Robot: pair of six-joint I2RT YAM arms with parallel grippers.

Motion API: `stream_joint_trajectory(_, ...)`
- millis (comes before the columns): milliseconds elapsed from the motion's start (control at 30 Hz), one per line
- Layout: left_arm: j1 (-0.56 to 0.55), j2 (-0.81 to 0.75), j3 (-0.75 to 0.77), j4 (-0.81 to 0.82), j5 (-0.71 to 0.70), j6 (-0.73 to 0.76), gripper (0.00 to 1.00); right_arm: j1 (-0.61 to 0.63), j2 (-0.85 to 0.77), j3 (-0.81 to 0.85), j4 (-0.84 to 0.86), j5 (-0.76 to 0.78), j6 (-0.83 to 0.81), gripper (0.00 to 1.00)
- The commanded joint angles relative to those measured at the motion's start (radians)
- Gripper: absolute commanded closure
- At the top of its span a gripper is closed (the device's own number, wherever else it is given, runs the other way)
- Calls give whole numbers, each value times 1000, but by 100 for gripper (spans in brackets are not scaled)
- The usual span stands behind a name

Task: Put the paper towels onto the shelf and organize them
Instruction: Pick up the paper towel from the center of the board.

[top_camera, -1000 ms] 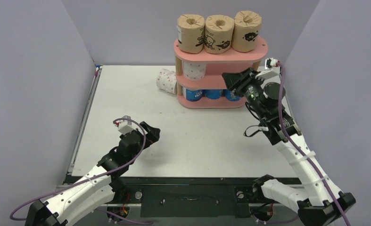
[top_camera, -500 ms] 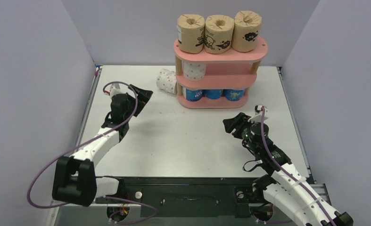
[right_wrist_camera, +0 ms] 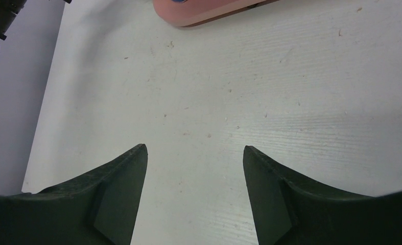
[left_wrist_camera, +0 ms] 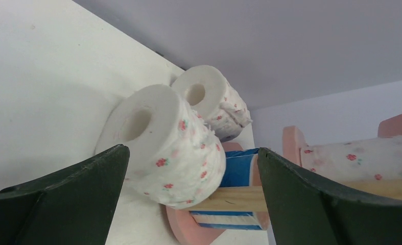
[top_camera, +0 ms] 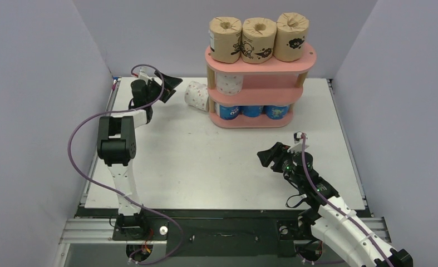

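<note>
Left jaws are spread wide with nothing in them, lined up on the nearer dotted white roll (left_wrist_camera: 163,148). It lies on its side on the surface (top_camera: 205,161), right in the gap ahead of the fingertips and a bit closer to the left finger. A second white roll (left_wrist_camera: 214,104) lies just past it; whether they touch, I can't tell. The shelf (left_wrist_camera: 181,229) sits off toward the right finger, with a wooden post (left_wrist_camera: 234,198) and a blue roll (left_wrist_camera: 239,171) right behind the target.

My take on doing this grab well: push in until the roll's body is properly between the fingers, not just the soft wrapped end. Squeeze gently, because it looks like it'll squash. Watch the right finger, which looks likely to clip the post. The middle tier holds one white roll (left_wrist_camera: 357,155) with room beside it, so that's where I'd take this one.

Right jaws are apart and hold nothing. There's only bare surface between them, with the shelf's base up ahead.
</note>
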Motion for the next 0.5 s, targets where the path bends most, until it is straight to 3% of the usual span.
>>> stream_joint_trajectory(0,5,67,162,43,93,63,4,1,-30,-10,36,16,-41,35)
stream_joint_trajectory(200,-31,120,292,-224,-59,281,4,-2,-10,-8,39,33,-61,35)
stream_joint_trajectory(467,-80,197,353,-240,-74,284,4,-10,22,-1,46,32,-76,35)
